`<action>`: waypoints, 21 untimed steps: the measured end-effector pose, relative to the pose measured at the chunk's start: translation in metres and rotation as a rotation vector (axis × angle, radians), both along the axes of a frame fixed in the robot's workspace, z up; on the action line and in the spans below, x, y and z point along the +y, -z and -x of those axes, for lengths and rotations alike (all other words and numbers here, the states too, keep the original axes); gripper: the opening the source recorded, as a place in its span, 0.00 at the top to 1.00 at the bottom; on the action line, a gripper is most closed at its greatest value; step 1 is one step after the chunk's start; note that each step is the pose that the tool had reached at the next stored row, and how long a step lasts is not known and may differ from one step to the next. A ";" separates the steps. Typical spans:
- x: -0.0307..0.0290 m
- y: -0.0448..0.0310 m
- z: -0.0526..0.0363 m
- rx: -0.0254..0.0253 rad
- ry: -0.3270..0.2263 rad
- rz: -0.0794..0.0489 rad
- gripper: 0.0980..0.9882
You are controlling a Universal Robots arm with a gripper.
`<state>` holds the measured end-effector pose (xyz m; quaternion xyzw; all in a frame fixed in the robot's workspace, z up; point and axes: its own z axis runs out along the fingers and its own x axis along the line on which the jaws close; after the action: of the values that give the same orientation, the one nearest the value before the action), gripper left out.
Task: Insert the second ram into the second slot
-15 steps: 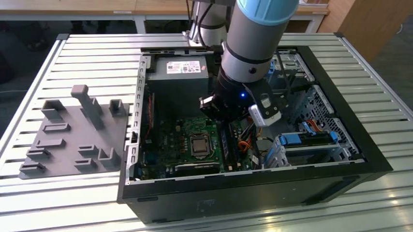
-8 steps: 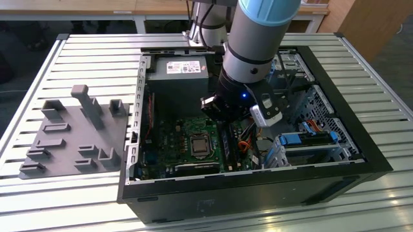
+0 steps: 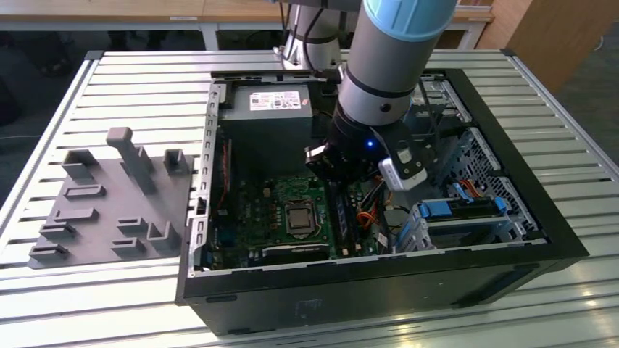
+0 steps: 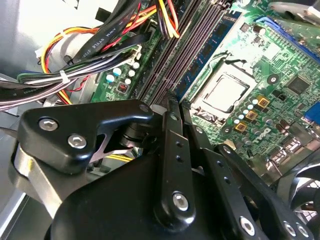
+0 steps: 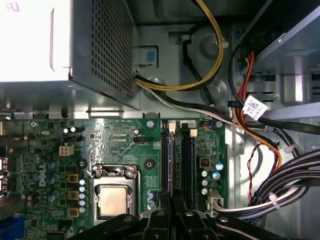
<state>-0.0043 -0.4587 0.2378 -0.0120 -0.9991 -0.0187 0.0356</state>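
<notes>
1. Currently the gripper [image 3: 353, 172] is down inside the open computer case [image 3: 387, 279], directly beside the processor socket [image 3: 298, 216], on the side toward the bundled cables [image 4: 75, 75].
2. In the second wrist view the two black fingers [image 4: 172, 130] are drawn together, tips meeting, with no gap between them. They hang just over the near end of the memory slots [image 4: 182, 47].
3. The second ram [image 4: 207, 47] looks to be the thin blue strip standing on edge in the slot bank, on the side nearest the processor socket [image 4: 225, 92]. The angle is poor, so I cannot tell whether it is fully seated or merely resting in its slot.
4. In the first wrist view the dark slots [image 5: 177, 160] run alongside the processor socket [image 5: 116, 197], with the gripper [image 5: 172, 202] over one end and the pale latches [image 5: 172, 127] at the far end.
5. To do this step well, keep the closed fingertips centred over the stick's top edge, not over the neighbouring slot or the board between slot and socket.
6. Press straight toward the board. A tilt toward the processor socket or toward the cables would likely bind the stick.
7. Load along the stick evenly, since pushing one end alone may leave the far end, by the latches, raised.
8. Watch the orange and yellow wires on the side away from the processor socket. They lie near the fingers and could snag.
</notes>
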 end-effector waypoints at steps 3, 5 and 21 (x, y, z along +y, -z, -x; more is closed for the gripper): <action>0.0000 0.0027 0.0000 0.0001 0.000 0.000 0.96; 0.0000 0.0050 0.0000 0.0001 0.000 0.000 0.96; -0.0027 0.0097 -0.0005 0.0003 0.000 0.000 0.96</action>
<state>-0.0038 -0.4614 0.2281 -0.0119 -0.9991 -0.0185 0.0358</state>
